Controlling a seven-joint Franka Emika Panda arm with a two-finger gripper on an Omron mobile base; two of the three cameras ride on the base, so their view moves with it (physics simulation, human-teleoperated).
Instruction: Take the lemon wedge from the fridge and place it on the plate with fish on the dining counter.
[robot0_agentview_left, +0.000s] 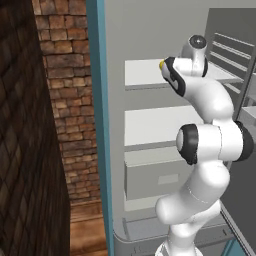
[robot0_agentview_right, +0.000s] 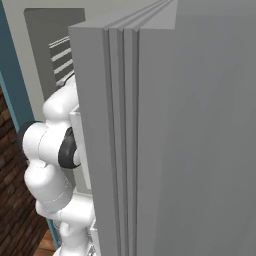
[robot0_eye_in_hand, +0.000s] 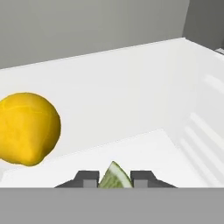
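A red-brown brick wall (robot0_agentview_left: 62, 95) stands behind and to the left of a tall teal upright panel (robot0_agentview_left: 98, 115). Nearer the camera, left of that panel, a darker brick wall (robot0_agentview_left: 27, 150) runs in shadow along the picture's edge. At the foot of the lit brick wall lies a wooden plank floor (robot0_agentview_left: 87, 232), warm brown, reaching up to the teal panel's base. In the right base view the same teal panel (robot0_agentview_right: 12, 85) shows as a narrow strip, with brick (robot0_agentview_right: 17, 210) just beside it and a sliver of the floor (robot0_agentview_right: 47, 244) below. Light is even and soft, without hard shadows.
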